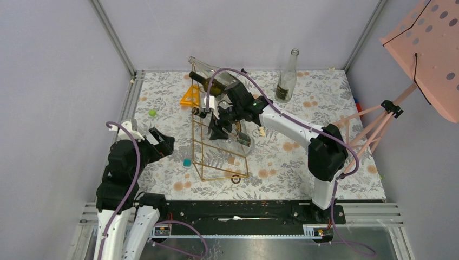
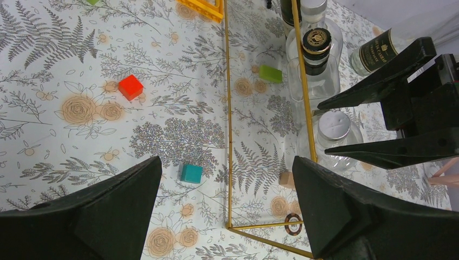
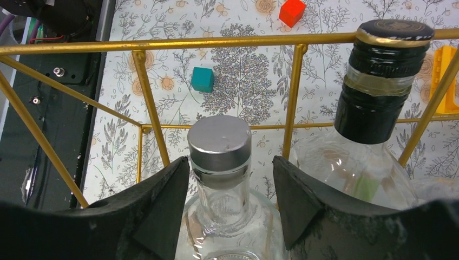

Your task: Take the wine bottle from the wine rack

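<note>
The step in hand is the grasp. The right claw point(image 3: 230, 179) reaches into the rack point(image 3: 162, 44) with its fingers on either side of the neck of the bottle point(image 3: 219, 146), just under the silver cap. The fingers stand apart: one looks almost against the cap and a gap shows at the other, so nothing is gripped yet. The bottle lies in the rack on its slant, cap toward the far rungs, neck between the fingers.

Next, by my reading, the claw has to clamp firmly on the neck. It then has to draw the bottle back along its own axis, toward the wrist and away from the rungs. The glass is smooth and the body heavy, so a loose hold may slip or let the bottle swing.

Just beside the claw, past one finger, lies a black-capped bottle point(image 3: 379, 81), its shoulder close to the held one; a sideways pull could knock it. A gold rung crosses ahead of the cap and others flank the claw, so there is little room to twist. A dark bottle point(image 1: 208, 82) lies higher on the rack, above the claw.

The left claw point(image 2: 226, 162) hovers wide open and empty, well away from the rack. Below and beyond the right claw, on the counter point(image 2: 70, 65), sit a teal cube point(image 3: 203, 79) and a red cube point(image 3: 292, 12), out of the way.
</note>
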You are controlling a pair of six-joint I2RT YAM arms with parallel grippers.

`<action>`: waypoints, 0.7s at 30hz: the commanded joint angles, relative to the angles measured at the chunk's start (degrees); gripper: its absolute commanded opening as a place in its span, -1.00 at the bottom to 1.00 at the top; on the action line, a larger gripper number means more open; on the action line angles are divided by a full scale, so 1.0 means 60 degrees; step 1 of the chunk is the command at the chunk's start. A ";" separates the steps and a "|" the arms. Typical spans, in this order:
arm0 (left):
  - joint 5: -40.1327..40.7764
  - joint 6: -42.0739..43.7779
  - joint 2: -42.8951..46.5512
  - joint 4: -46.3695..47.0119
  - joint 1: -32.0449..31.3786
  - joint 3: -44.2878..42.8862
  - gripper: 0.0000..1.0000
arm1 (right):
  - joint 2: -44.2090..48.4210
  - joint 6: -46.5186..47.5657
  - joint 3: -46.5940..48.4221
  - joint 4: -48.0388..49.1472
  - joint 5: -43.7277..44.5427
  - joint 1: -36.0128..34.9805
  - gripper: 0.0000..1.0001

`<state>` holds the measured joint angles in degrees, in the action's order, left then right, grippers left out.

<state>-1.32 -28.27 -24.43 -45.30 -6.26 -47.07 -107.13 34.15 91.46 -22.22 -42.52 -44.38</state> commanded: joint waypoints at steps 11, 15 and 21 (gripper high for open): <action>-0.0058 0.0128 0.0091 0.0546 0.0077 0.0066 0.98 | -0.0209 0.0120 -0.0121 0.0109 0.0304 -0.0177 0.11; -0.0032 0.0127 0.0115 0.0548 0.0077 0.0066 0.98 | -0.0202 0.0201 -0.0070 0.0023 0.0283 -0.0193 -0.05; -0.0054 0.0127 0.0083 0.0548 0.0084 0.0066 0.98 | 0.0183 0.0306 -0.0177 -0.0028 0.0125 -0.0189 -0.62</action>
<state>-1.32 -28.25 -24.43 -45.30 -6.15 -46.46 -108.07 35.29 90.43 -22.85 -41.54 -45.12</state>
